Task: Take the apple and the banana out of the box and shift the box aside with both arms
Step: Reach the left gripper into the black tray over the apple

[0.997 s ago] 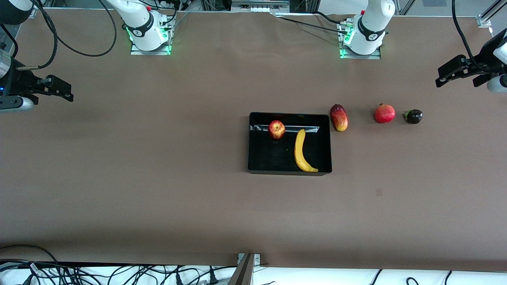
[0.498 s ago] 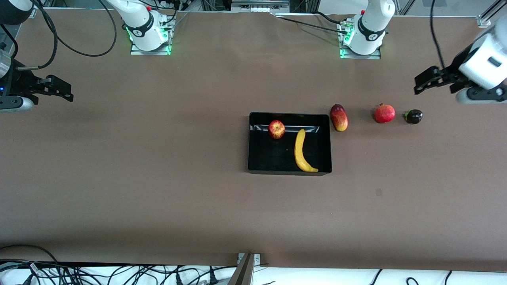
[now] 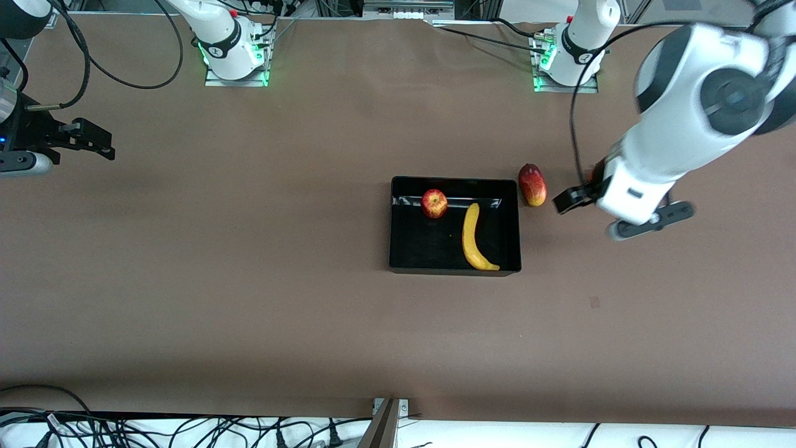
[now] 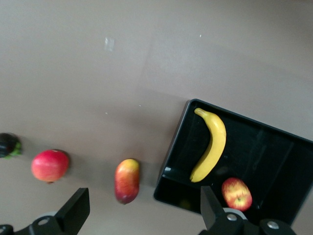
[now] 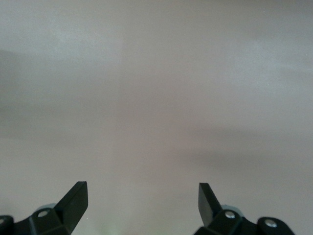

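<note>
The black box [image 3: 454,180] stands mid-table. In it lie the red-and-yellow apple [image 3: 434,203] and the yellow banana [image 3: 474,239]. My left gripper [image 3: 567,201] is open and empty, in the air over the table beside the box's end toward the left arm. Its wrist view [image 4: 144,210] shows the box [image 4: 174,149], the banana [image 4: 211,144] and the apple [image 4: 237,194] in it. My right gripper [image 3: 93,140] waits open and empty at the right arm's end of the table; its wrist view [image 5: 142,200] shows only bare table.
A red-yellow mango [image 3: 533,185] lies beside the box, toward the left arm's end. The left wrist view shows the mango [image 4: 127,180], a red pomegranate [image 4: 49,165] and a small dark fruit [image 4: 9,145] in a row. The left arm hides the last two in the front view.
The left arm has swung in from the table's end toward the box, and now covers the pomegranate and the dark fruit. The right arm and the fruits have not moved.
</note>
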